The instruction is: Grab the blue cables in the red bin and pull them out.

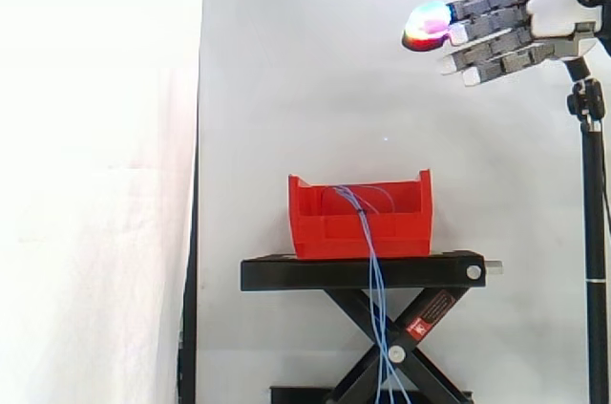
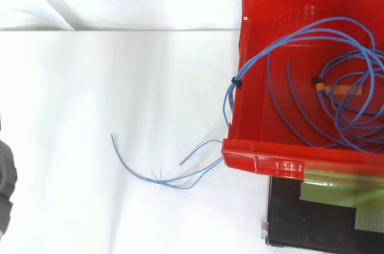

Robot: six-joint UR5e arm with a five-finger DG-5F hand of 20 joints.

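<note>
The robot hand [image 1: 506, 31] hangs high at the side view's upper right, fingers spread and nearly straight, pointing level toward the left and holding nothing. The blue cables [image 1: 367, 227] lie well apart from it, below and to its left: coiled inside the red bin [image 1: 325, 232] on the black stand [image 1: 286, 275], with several strands crossing one bin wall and hanging down outside. In my judgement the approach must run down and leftward, and the draped strands, running near vertical, sit squarely across the level fingers.
</note>
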